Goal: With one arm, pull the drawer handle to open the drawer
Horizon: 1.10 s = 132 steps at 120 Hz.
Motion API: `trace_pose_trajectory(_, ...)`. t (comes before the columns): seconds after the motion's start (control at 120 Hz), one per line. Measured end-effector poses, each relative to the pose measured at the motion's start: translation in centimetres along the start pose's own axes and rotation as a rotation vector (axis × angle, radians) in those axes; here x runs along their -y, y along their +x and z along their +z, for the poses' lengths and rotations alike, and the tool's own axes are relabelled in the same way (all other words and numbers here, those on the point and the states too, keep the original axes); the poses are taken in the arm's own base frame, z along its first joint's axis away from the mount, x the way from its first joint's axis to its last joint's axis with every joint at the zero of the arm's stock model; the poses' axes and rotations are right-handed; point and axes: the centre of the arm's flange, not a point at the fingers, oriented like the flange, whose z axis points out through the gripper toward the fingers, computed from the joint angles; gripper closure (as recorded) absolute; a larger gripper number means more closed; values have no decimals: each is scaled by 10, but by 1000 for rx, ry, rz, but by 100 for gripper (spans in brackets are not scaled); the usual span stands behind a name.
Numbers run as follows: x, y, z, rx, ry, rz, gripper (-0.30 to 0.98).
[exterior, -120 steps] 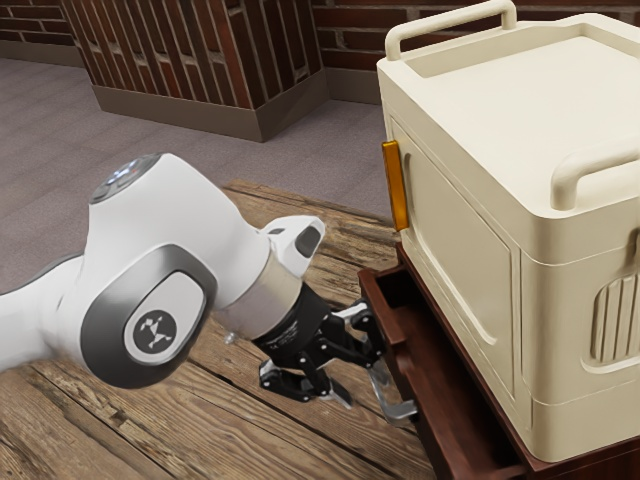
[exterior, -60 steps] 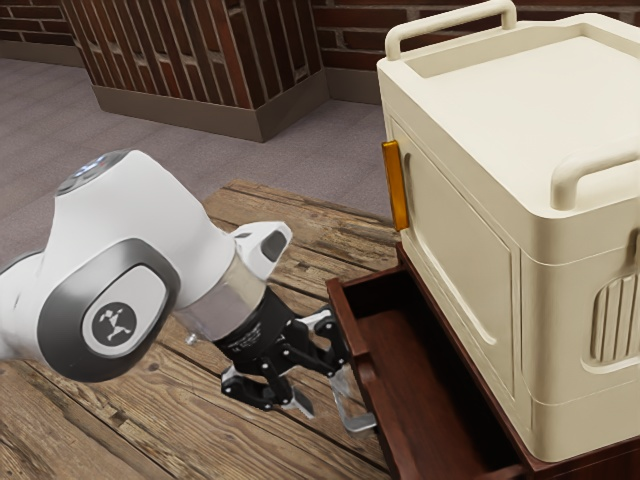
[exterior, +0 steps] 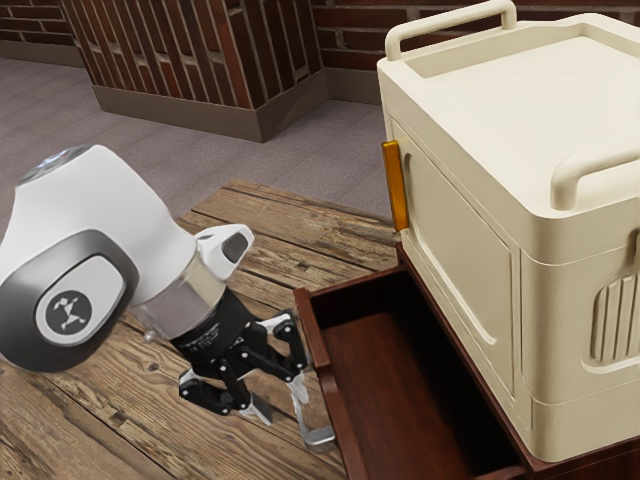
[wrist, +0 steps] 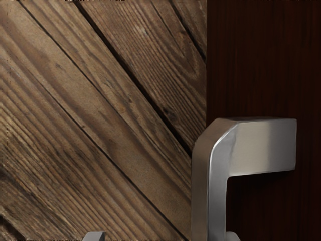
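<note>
Handle [exterior: 318, 437], stiff, smooth and probably slippery metal, sits on the front of the pulled-out drawer [exterior: 335, 405] beneath the cream box [exterior: 460, 250]. The jaws stand wide apart, clamped on nothing, one fingertip [wrist: 232, 236] just behind the handle. I'd draw squarely at mid-bar; the drawer seems light.

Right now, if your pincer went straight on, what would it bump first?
Probably the wooden table: my pincer points down at it, beside the drawer. I can't tell how far it is.
</note>
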Motion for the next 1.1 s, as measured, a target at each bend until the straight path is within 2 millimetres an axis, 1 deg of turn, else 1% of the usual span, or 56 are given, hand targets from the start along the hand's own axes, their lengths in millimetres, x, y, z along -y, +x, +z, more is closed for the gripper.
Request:
trace_pose_trajectory(0.425, 17, 2, -10, 20, 55, -9, 44)
trace_pose_trajectory(0.642, 16, 0, -12, 20, 61, -2, 40)
trace_pose_trajectory(0.758, 12, -4, -14, 16, 53, 11, 39)
trace_pose_trajectory(0.792, 12, -7, -17, 11, 47, 16, 39)
trace_pose_trajectory(0.908, 16, -15, -35, -7, 25, 25, 42)
trace_pose_trajectory(0.958, 17, -14, -48, -11, 20, 22, 43)
trace_pose_trajectory(0.975, 15, -14, -57, -18, 16, 25, 43)
trace_pose_trajectory(1.042, -7, -17, -113, -67, -1, 65, 40)
trace_pose_trajectory(1.067, -20, -15, -132, -81, -1, 81, 37)
trace_pose_trajectory(1.1, -38, -8, -151, -95, 10, 101, 32)
